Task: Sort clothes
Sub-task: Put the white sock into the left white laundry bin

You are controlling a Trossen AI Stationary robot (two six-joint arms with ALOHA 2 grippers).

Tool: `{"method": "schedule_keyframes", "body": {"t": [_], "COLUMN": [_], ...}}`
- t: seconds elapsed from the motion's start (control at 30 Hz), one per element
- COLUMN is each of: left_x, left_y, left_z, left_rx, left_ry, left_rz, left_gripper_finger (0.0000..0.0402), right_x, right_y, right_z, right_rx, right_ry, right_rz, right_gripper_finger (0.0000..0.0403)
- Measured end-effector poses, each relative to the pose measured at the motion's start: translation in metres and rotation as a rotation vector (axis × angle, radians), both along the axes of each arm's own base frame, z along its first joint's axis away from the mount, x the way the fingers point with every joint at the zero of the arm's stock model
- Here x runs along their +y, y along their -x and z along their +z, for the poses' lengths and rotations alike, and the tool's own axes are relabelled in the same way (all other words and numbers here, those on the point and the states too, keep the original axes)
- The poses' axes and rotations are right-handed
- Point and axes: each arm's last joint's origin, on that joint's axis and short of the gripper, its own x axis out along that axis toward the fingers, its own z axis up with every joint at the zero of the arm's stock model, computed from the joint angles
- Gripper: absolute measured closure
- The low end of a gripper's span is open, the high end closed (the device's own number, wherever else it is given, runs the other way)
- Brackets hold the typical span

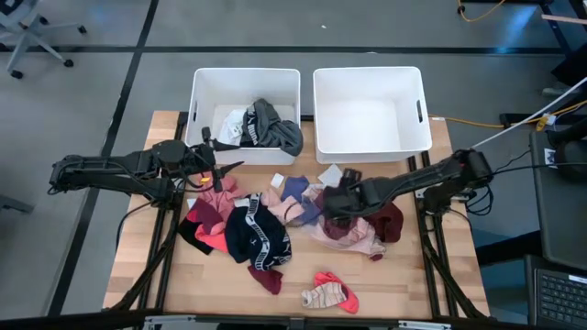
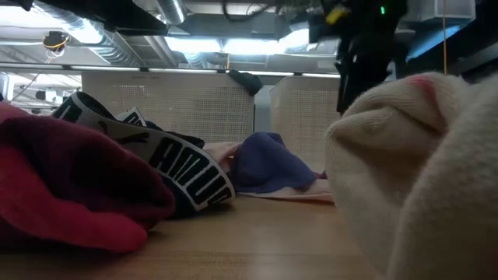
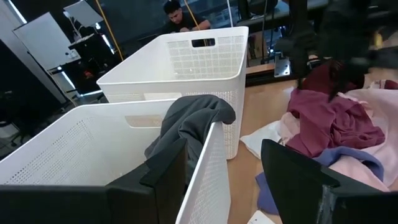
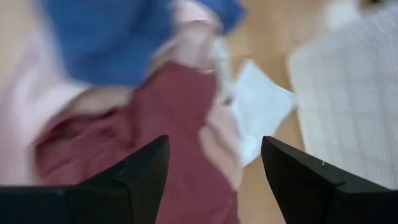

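The clothes lie in a loose pile mid-table: a navy piece with a white band (image 1: pixel 257 234), pink and red ones (image 1: pixel 213 215), a blue one (image 1: pixel 298 192) and a maroon one (image 1: pixel 385 220). A pink-and-white sock (image 1: pixel 330 293) lies apart near the front edge. A grey garment (image 3: pixel 193 121) hangs over the rim of the left white bin (image 1: pixel 202 92). My right gripper (image 1: pixel 332 203) is open above the pile, fingers on either side of the maroon cloth (image 4: pixel 180 118). My left gripper (image 1: pixel 220 170) is open, held level by the left bin's near wall.
The right white bin (image 1: pixel 422 137) stands at the back beside the left one. A white scrap (image 4: pixel 258 102) lies on the wood near it. Bare wood shows at the table's near left (image 1: pixel 156 275). A person (image 3: pixel 177 15) is in the room beyond the table.
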Motion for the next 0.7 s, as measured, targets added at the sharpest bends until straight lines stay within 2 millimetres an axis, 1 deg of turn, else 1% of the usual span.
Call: {"method": "schedule_keyframes", "body": {"t": [0.13,0.23,0.33,0.43,0.53,0.7], "left_x": [0.0,0.0,0.0,0.0,0.0,0.0], "left_y": [0.0,0.0,0.0,0.0,-0.001,-0.002], "left_z": [0.0,0.001,0.002,0.002,0.002,0.001], "left_rx": [-0.003,-0.013,-0.021,-0.023,-0.022,-0.02], "left_ry": [0.0,0.001,0.001,0.005,0.006,0.006], "left_rz": [0.0,0.0,0.0,0.001,0.001,0.001], "left_gripper_finger": [0.0208,0.0208,0.0208,0.0208,0.0208,0.0208], "right_x": [-0.016,-0.02,-0.021,-0.02,-0.015,0.006], "right_y": [0.016,0.023,0.026,0.033,0.039,0.044], "right_z": [-0.026,-0.05,-0.075,-0.095,-0.105,-0.105], "right_rx": [-0.14,-0.211,-0.304,-0.324,-0.272,-0.162], "right_ry": [0.04,0.047,0.031,-0.05,-0.177,-0.338], "right_rz": [-0.167,-0.26,-0.319,-0.319,-0.271,-0.123], "right_gripper_finger": [0.0149,0.0149,0.0149,0.0149,0.0149,0.0149]}}
